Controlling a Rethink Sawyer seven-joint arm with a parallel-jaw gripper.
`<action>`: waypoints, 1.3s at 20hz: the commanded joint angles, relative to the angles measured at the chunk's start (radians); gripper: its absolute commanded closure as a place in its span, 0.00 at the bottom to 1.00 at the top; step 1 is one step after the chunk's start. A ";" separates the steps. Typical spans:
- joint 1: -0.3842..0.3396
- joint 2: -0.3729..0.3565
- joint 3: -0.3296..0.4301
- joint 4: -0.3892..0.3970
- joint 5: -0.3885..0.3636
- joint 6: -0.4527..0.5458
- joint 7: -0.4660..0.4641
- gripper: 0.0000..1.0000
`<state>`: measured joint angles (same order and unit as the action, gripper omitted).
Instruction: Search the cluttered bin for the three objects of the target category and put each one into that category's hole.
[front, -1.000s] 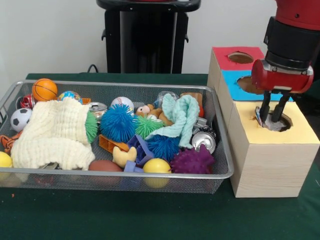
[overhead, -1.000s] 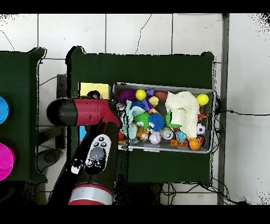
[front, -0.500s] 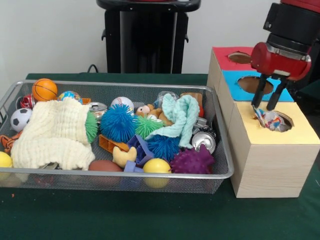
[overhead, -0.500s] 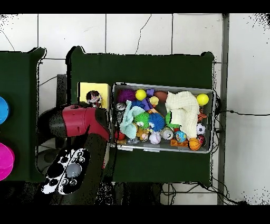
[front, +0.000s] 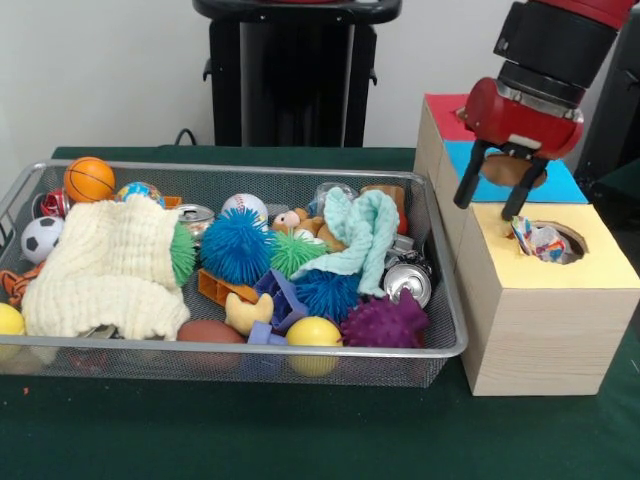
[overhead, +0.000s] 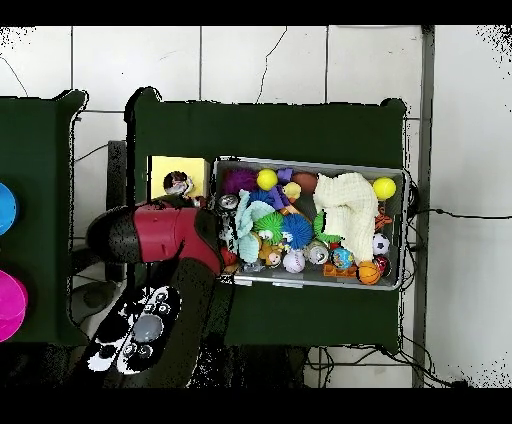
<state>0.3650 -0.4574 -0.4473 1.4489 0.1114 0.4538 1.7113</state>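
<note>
The gripper (front: 493, 194) hangs above the box (front: 535, 300), fingers (front: 466, 183) spread and empty. A crumpled wrapper (front: 540, 240) sits in the hole (front: 549, 241) of the yellow section. The bin (front: 445, 300) on the bench (front: 300, 430) holds cans (front: 408, 279), spiky balls (front: 237, 245), a cream cloth (front: 105, 268), a mint cloth (front: 362, 235) and small sports balls (front: 89, 179).

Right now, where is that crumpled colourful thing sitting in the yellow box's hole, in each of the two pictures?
Front view: the crumpled wrapper sits in the hole of the yellow box, at the right, below the open gripper.
Overhead view: the wrapper shows in the yellow box at the left of the wire bin.
Shared landmark: the yellow box beside the bin.
</note>
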 joint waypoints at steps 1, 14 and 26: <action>-0.012 0.055 -0.014 0.081 -0.018 -0.079 0.243 0.00; -0.025 0.042 -0.127 0.004 0.010 -0.092 0.230 0.00; -0.130 -0.009 -0.117 0.187 -0.054 -0.357 0.199 0.00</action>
<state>0.2999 -0.4751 -0.6118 1.4854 0.1114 0.2044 1.7113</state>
